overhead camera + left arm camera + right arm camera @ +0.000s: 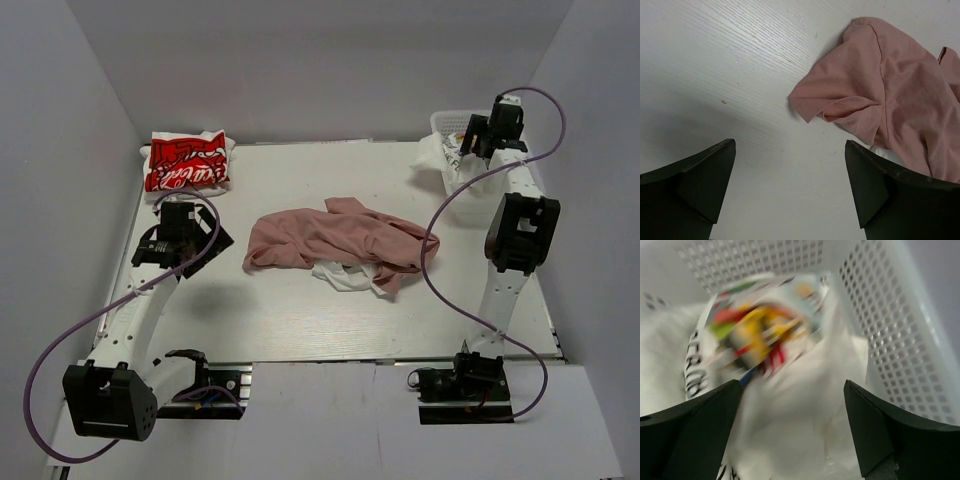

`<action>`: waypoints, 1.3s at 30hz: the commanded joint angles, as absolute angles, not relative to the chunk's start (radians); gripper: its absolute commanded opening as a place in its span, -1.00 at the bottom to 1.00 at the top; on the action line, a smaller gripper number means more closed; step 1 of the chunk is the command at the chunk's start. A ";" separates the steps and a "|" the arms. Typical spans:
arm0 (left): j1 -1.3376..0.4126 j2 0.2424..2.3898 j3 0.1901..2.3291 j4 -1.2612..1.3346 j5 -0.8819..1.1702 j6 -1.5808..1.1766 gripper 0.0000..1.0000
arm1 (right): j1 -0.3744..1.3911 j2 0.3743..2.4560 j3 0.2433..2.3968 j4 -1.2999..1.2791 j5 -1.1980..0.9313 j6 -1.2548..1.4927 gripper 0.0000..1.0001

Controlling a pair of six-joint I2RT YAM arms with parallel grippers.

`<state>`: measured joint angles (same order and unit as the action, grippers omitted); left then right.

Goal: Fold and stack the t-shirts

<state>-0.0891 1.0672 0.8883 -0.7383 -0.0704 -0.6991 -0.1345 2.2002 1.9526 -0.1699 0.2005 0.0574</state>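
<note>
The left tool is held over bare table, its fingers spread to their widest and nothing between them. Beyond it, toward the far left corner, one folded white t-shirt with red script print is seen. Ahead and to the right of this tool, one dusty-pink t-shirt lies crumpled on the table. Its long axis runs across from the left tool's side toward the right arm. A piece of white cloth shows under the pink t-shirt's near edge; whether it is a further shirt cannot be told. The pink t-shirt is judged nearer to the left tool than to the right.

The right tool is held over one white mesh basket, its fingers wide apart and clamped on nothing. Directly below it, one white t-shirt with a colourful print lies bunched in the basket. It is blurred, so contact cannot be told. A descent straight down is judged to be what a pick there would turn on.
</note>
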 commanded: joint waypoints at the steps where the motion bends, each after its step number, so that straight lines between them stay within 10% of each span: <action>1: -0.094 1.058 0.887 -0.744 -0.060 -0.695 1.00 | -0.137 2.174 2.045 -0.274 0.189 0.054 0.81; 16: -0.094 1.058 0.847 -0.712 0.009 -0.695 1.00 | 0.250 1.579 1.332 -0.061 0.068 -0.147 0.81; 29: -0.094 0.976 0.808 -0.703 0.064 -0.675 1.00 | 0.528 1.535 0.911 0.035 -0.081 0.038 0.81; 37: -0.094 0.966 0.808 -0.703 0.064 -0.666 1.00 | 0.641 1.461 1.113 -0.106 0.199 0.046 -1.00; 39: -0.094 0.966 0.808 -0.703 0.064 -0.666 1.00 | 0.655 1.396 1.147 -0.098 0.227 0.067 -1.00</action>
<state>-0.0891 0.9905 0.8112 -0.7132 0.0505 -0.6769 0.6334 1.5311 1.0397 -0.1337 0.1223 0.0353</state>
